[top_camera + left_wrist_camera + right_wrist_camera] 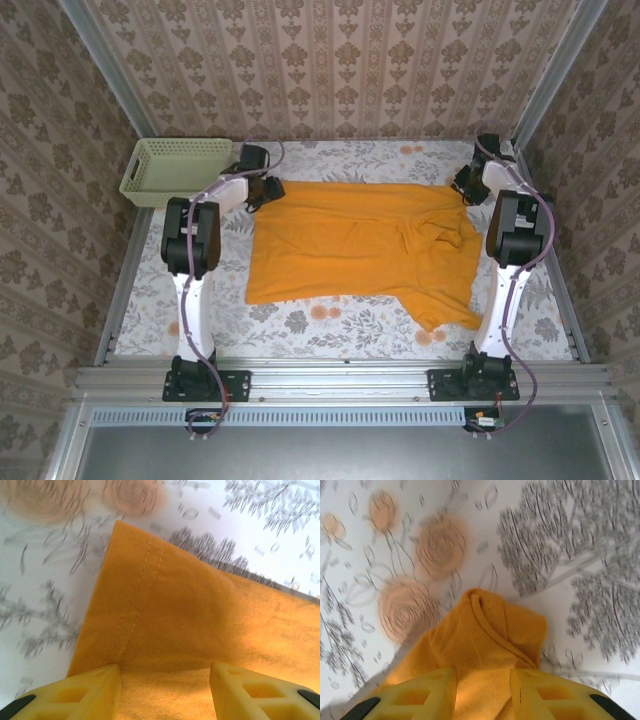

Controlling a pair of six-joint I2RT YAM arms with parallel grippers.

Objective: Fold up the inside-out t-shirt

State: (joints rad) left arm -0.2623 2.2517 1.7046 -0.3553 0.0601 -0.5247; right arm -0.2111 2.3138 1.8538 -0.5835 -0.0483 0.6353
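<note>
fingers (85, 692) of the left gripper (165, 672) stand half apart, yellow, with the stitched hem corner of the inside-out t-shirt (200, 610) running between them; whether they pinch the cloth cannot be told; fingers (420, 692) of the right gripper (482, 672) sit narrower, closed on a bunched fold of the same orange cloth that fills the gap between them; seen from above, the left arm (192, 250) rises from its base at the near edge, bends at the elbow and reaches far, its wrist down at the shirt's far left corner; the right arm (515, 240) mirrors it on the right, wrist down at the far right corner; the shirt lies spread across the middle of the floral table (300, 322), plain orange face up, flat on the left, creased and folded over on the right, with a flap trailing towards the near right; counted: two arms, two grippers, one t-shirt, one pale green mesh basket (150, 182); the basket stands at the far left, just left of the left gripper, apart from the shirt
</note>
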